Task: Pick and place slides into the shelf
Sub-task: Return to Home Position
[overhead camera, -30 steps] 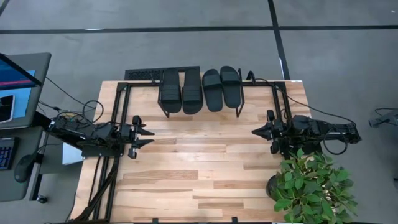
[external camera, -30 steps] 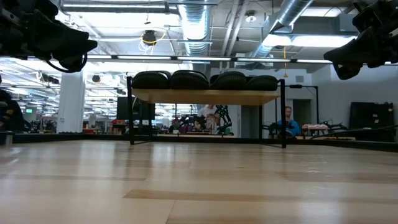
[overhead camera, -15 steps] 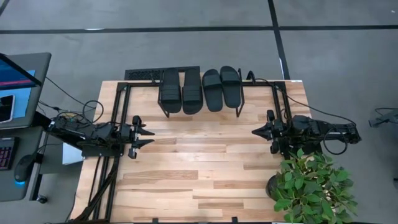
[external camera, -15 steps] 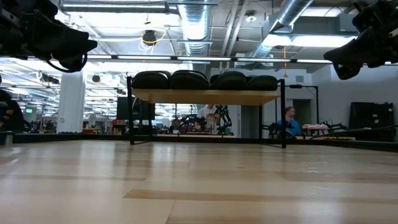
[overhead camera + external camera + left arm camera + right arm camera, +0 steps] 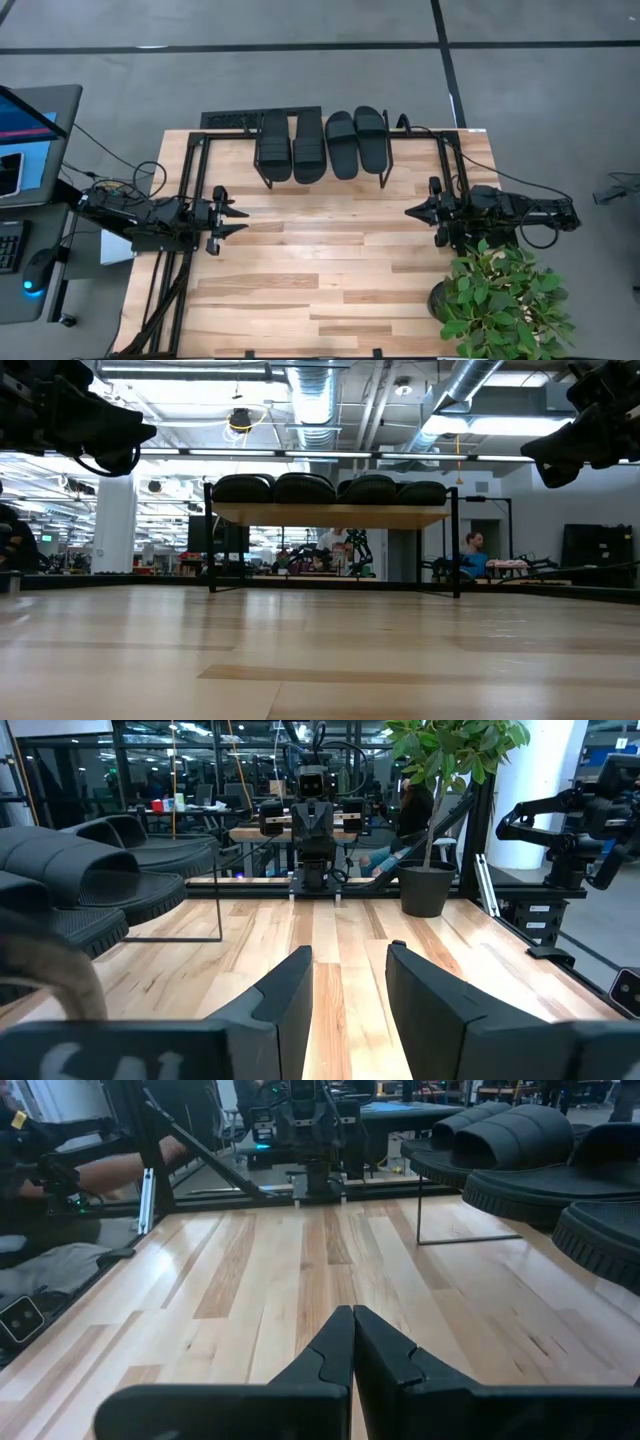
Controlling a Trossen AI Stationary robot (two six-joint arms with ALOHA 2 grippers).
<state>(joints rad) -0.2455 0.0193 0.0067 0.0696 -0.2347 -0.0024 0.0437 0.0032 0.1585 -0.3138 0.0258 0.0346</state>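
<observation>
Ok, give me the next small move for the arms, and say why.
Probably just shut the left gripper, whose fingers stand apart with nothing between them, and leave both grippers where they are. All four slides lie side by side on the shelf, and the right gripper is shut and empty.

Open-plan robotics lab: exposed ceiling ducts, concrete floor, another robot arm beyond the table

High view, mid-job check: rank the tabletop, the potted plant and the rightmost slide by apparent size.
1. tabletop
2. potted plant, though its leaves stand nearer the camera
3. rightmost slide, clearly smallest
</observation>
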